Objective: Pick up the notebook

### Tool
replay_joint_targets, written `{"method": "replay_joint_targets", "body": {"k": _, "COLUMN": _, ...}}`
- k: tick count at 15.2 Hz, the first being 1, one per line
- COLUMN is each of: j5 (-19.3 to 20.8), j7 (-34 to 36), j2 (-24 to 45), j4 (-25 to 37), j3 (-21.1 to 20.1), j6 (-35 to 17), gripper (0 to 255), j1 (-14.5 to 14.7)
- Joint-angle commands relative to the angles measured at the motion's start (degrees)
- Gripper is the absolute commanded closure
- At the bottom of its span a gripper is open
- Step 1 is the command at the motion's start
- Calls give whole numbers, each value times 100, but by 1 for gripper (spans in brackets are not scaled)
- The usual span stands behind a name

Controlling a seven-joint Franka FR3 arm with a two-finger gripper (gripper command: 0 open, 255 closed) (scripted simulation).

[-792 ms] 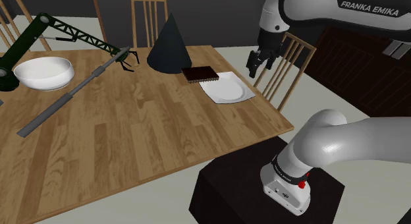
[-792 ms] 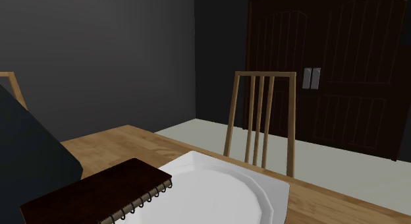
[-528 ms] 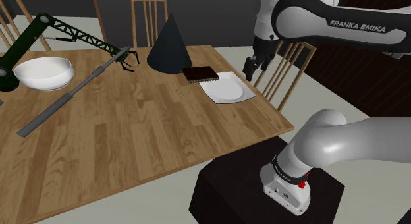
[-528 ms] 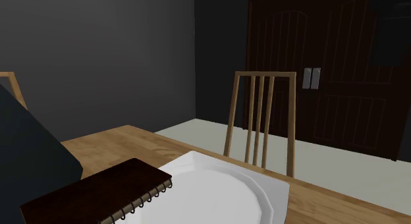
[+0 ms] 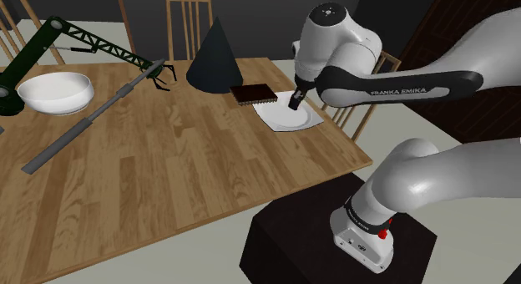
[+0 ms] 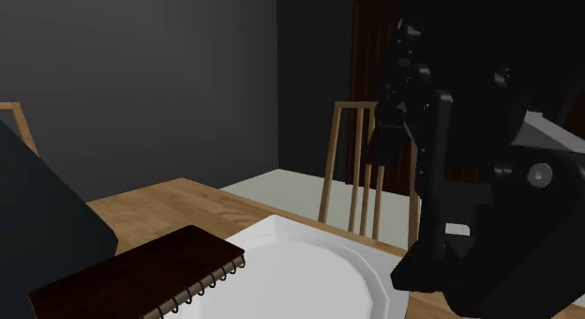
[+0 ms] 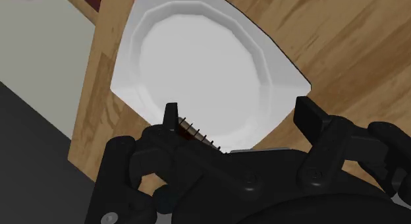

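Note:
The notebook is dark brown with a spiral binding. It lies flat on the wooden table, touching the white plate's far left corner. In the second exterior view the notebook sits to the left of the plate, with its spiral side toward the plate. My gripper hangs just above the plate, a little to the right of the notebook. In the wrist view the gripper is open over the plate with nothing held between its fingers. A strip of the notebook's spiral peeks out by one finger.
A dark cone stands just behind the notebook. Further left are a green jointed lamp arm, a grey rod and a white bowl. Wooden chairs stand at the table's far and right edges.
The arm has swung from beside the right-hand chair leftward and down, so the gripper now hovers over the plate. The black hand has entered the second exterior view. The notebook has not moved.

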State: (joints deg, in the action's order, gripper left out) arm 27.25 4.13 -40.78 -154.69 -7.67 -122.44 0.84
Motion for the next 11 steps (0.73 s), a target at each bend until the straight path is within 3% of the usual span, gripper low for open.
{"method": "replay_joint_targets", "body": {"k": 1, "j5": 638, "j7": 96, "j2": 260, "j4": -218, "j3": -126, "j6": -796, "gripper": 0, "j1": -167}}
{"method": "replay_joint_targets", "body": {"k": 4, "j5": 1860, "j7": 567, "j2": 818, "j4": -326, "j3": -466, "j6": -1883, "gripper": 0, "j1": -673}}
{"method": "replay_joint_targets", "body": {"k": 6, "j5": 2965, "j7": 1162, "j2": 1255, "j4": -256, "j3": -815, "j6": -2502, "gripper": 0, "j1": -1177}}
{"method": "replay_joint_targets", "body": {"k": 9, "j5": 5112, "j7": 2544, "j2": 1992, "j4": 103, "j3": -1472, "j6": -3014, "gripper": 0, "j1": -2003}}
{"method": "replay_joint_targets", "body": {"k": 11, "j5": 6626, "j7": 3543, "j2": 2537, "j4": 435, "j3": -1794, "j6": -2941, "gripper": 0, "j1": -2306}}
